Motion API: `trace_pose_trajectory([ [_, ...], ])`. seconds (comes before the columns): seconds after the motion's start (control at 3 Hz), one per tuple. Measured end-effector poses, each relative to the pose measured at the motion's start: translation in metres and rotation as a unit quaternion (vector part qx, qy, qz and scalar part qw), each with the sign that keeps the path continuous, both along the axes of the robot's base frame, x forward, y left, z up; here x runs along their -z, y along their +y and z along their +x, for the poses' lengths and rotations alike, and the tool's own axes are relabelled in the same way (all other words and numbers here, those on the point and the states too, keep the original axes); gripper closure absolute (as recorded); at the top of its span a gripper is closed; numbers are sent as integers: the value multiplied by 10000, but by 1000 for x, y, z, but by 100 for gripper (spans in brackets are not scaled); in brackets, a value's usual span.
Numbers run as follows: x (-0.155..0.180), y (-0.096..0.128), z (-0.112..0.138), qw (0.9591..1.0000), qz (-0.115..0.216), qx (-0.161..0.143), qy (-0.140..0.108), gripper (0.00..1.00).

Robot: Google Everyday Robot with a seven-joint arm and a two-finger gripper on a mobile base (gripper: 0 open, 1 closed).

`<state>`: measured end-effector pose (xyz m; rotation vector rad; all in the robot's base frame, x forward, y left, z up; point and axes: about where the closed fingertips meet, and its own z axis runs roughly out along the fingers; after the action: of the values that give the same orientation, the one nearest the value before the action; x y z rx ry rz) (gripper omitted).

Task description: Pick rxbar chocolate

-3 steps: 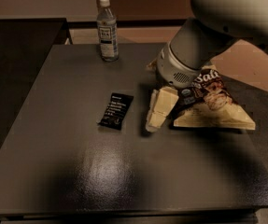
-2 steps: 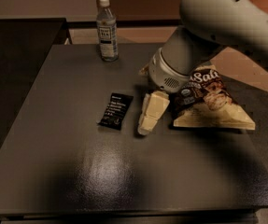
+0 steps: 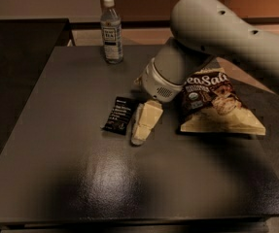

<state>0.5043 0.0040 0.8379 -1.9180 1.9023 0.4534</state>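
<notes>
The rxbar chocolate (image 3: pixel 120 114) is a small flat black wrapper with white text, lying flat on the dark table (image 3: pixel 71 169) left of centre. My gripper (image 3: pixel 142 126) hangs from the big grey arm (image 3: pixel 212 28) and points down at the table. It sits just to the right of the bar, close beside it, and holds nothing that I can see. The bar is fully in view.
A large dark-and-cream "Sea Salt" chip bag (image 3: pixel 217 103) lies right of the gripper. A clear water bottle (image 3: pixel 111 31) stands upright at the table's far edge. A darker counter (image 3: pixel 17 57) adjoins the table on the left.
The arm and gripper have moved left, away from the chip bag and closer to the bar. The chip bag now shows more fully. The bar and bottle have not moved.
</notes>
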Motion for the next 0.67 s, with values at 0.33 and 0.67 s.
trace_pose_trajectory([
  [0.33,4,12,-1,9999,70,-74,73,0],
  [0.67,11,22,-1,9997,96,-133,162,0],
])
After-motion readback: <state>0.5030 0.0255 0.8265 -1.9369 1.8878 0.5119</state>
